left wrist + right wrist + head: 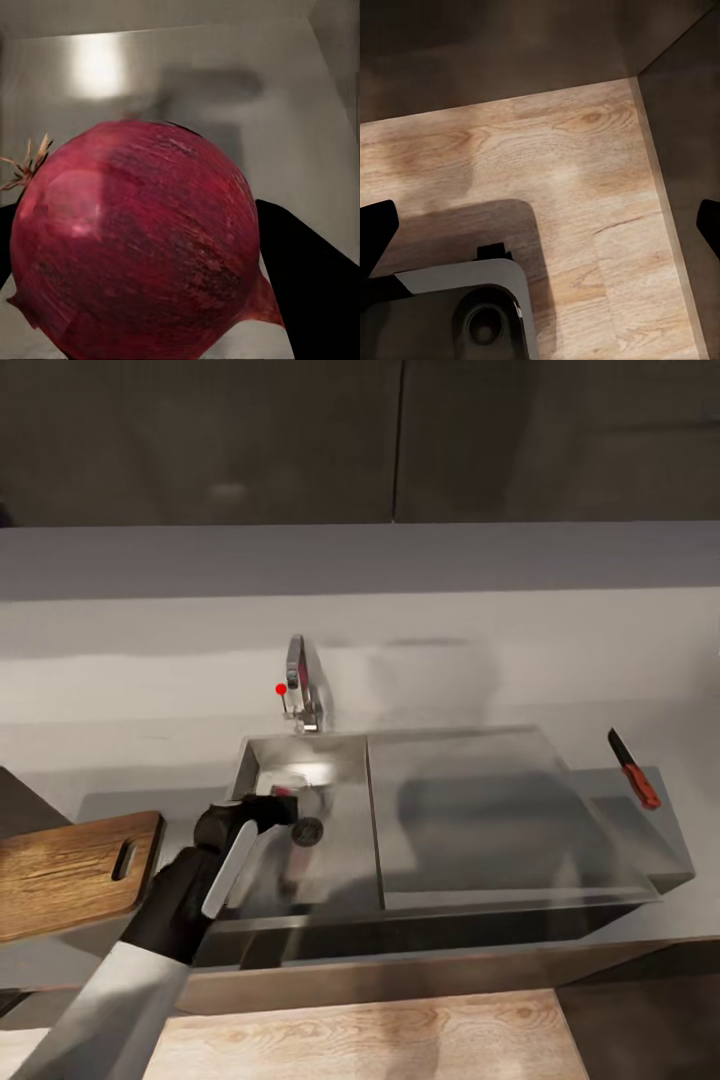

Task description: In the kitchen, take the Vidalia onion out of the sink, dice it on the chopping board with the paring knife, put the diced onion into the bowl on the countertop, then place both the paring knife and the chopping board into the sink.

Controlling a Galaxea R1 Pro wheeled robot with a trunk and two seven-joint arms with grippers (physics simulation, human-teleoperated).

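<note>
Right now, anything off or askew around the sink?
No: the chopping board lies on the countertop at the left, and the paring knife lies on the countertop right of the sink unit. Nothing spilled or damaged.

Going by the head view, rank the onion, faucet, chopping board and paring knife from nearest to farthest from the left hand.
1. Vidalia onion: between the left hand's fingers, inside the sink.
2. Faucet and chopping board: too close to call; faucet behind the basin, board on the left.
3. Paring knife: far right, past the drainboard.
</note>
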